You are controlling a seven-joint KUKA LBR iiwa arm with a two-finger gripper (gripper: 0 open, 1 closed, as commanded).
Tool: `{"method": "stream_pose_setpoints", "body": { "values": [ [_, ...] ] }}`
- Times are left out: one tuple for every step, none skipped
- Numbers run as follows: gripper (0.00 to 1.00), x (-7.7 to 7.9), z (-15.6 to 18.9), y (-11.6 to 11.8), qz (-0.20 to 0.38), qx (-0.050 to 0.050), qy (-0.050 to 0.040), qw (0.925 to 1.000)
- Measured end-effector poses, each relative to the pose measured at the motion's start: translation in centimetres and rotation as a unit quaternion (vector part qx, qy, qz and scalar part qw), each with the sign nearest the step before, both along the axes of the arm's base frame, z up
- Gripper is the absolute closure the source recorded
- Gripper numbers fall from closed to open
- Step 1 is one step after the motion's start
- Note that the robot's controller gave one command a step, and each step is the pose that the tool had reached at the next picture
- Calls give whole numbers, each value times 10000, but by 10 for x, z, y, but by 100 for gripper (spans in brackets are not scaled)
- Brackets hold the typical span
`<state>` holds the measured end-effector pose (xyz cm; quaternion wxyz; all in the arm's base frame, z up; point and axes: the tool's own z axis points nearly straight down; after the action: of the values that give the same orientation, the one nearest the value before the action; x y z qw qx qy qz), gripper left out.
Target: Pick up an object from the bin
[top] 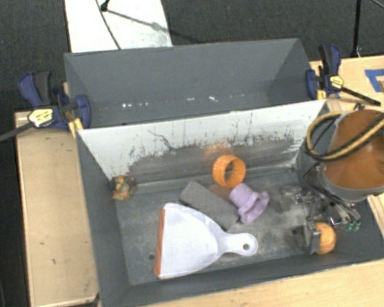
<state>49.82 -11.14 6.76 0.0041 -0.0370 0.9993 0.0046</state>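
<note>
A dustpan (pixel 192 243) lies front-centre in the bin (pixel 105 229), a block (pixel 207 202) just behind it. A ring (pixel 229 170) sits behind the block, a crumpled piece (pixel 249 203) right of it, a ball (pixel 323 239) far right.

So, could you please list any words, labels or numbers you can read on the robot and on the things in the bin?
"KU": black letters on the tan surface beside the arm, not on the robot, cut off at the picture's edge; whatever follows cannot be read.
White dustpan, orange ring, purple piece, grey block: no writing to be seen on any of them.
</note>
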Motion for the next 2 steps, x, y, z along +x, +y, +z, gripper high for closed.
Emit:
{"method": "stream_pose_setpoints", "body": {
  "values": [
    [100, -13, 6, 18, -699, -42, 42, 9975],
    [0, -13, 6, 18, -670, -45, 43, 9977]
  ]
}}
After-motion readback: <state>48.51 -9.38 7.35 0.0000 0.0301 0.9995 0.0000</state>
